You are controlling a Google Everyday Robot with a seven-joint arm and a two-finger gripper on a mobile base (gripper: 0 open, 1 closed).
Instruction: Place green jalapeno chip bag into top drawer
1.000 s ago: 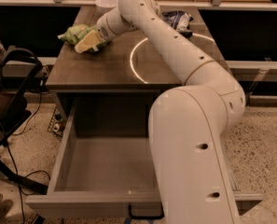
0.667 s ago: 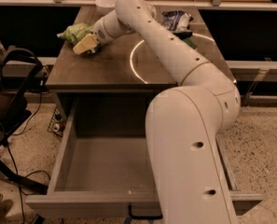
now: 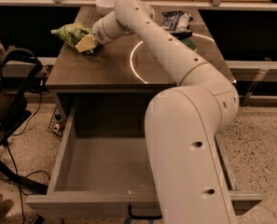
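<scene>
The top drawer (image 3: 96,204) stands open at 6 o'clock, and the gripper (image 3: 91,40), grip impossible to tell, is at the green jalapeno chip bag (image 3: 72,31) at the table's (image 3: 105,73) 10 o'clock corner; the transfer remains.

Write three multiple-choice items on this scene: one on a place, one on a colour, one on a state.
1. Where is the green jalapeno chip bag?
A on the floor
B at the left rear of the countertop, by the gripper
C in a bowl

2. What colour is the robot arm?
A white
B black
C red

3. What state is the top drawer in?
A shut
B taken out
C pulled open

Answers:
1 B, the bag sits at the gripper there.
2 A, its shell is white.
3 C, its inside shows.
</scene>
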